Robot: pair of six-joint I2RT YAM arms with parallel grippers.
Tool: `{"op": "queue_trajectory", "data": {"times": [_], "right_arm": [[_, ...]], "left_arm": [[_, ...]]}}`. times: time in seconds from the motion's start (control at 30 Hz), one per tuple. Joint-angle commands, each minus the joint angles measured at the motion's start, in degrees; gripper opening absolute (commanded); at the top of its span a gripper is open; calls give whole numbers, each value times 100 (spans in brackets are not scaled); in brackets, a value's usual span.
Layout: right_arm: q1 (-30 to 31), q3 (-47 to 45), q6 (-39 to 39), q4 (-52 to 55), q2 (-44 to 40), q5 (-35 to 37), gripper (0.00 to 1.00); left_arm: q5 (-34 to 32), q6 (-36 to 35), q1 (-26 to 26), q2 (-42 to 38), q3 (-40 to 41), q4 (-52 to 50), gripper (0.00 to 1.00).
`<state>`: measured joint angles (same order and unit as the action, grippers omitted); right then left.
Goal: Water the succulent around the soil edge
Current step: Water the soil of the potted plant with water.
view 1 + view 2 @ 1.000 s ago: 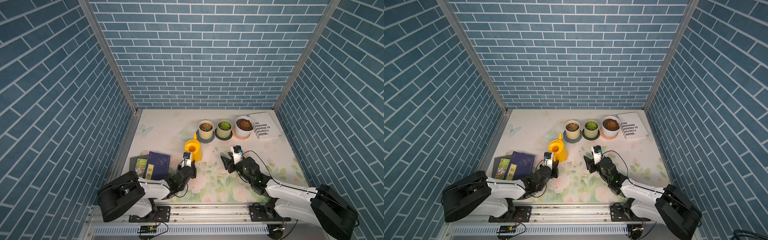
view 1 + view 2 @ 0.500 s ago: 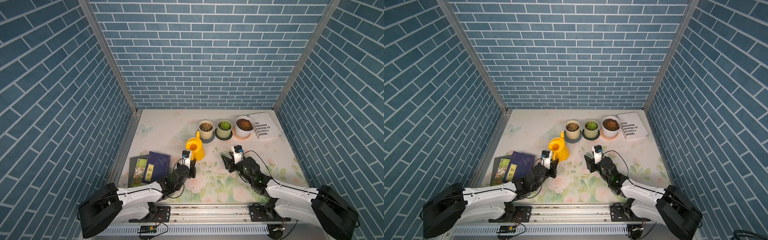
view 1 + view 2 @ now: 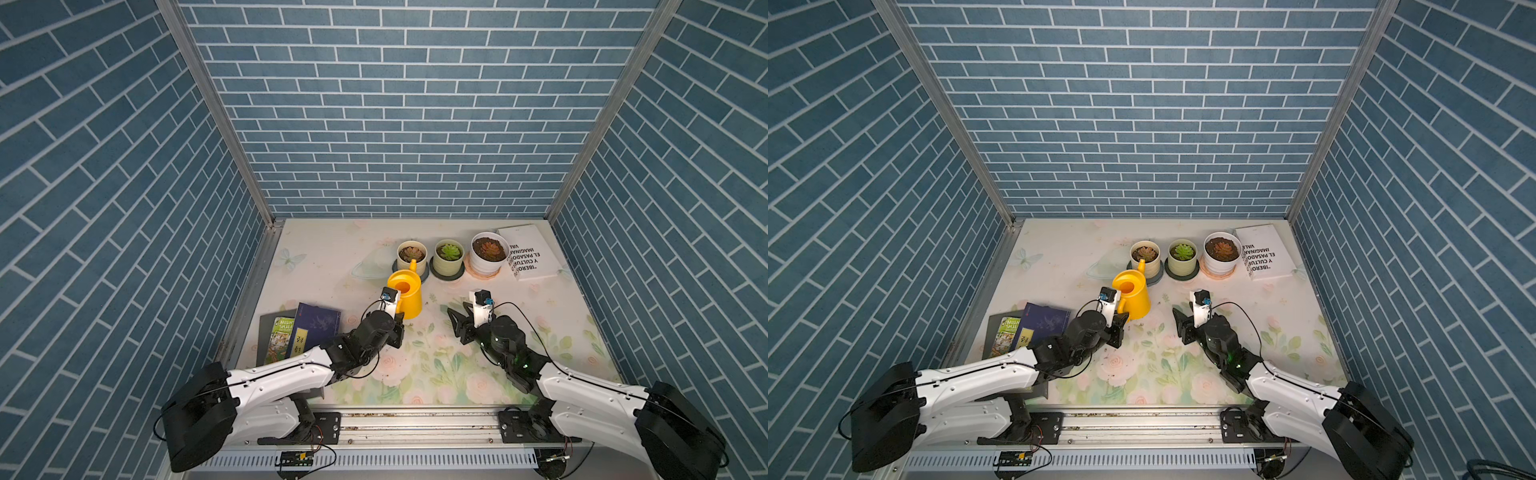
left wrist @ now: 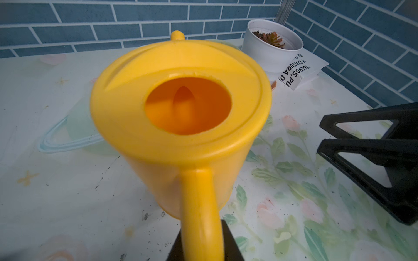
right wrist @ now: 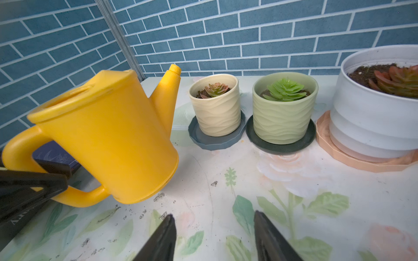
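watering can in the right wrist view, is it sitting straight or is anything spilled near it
The watering can is tilted, not flat on the table, with the left gripper shut on its handle. Dark soil crumbs are scattered on the table beside it. No spilled water shows.

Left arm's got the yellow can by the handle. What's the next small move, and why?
Probably lift the watering can clear and carry it toward the robot's right, to the succulent in the cream pot. The left gripper is shut on its handle, the spout points at the cream pot, and the green pot stands beside it.
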<state>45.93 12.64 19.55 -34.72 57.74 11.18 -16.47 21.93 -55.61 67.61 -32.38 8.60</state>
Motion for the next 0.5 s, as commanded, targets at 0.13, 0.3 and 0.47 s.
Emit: {"op": "queue_trajectory", "data": {"times": [0.13, 0.3, 0.47], "right_arm": [[-45, -158, 180, 322, -471, 463, 58], [-53, -329, 376, 595, -754, 851, 58], [-58, -477, 488, 749, -1023, 1142, 58]], "left_arm": [[400, -172, 36, 689, -510, -106, 0], [594, -271, 33, 1164, -845, 55, 0], [711, -486, 28, 1532, -1199, 75, 0]]}}
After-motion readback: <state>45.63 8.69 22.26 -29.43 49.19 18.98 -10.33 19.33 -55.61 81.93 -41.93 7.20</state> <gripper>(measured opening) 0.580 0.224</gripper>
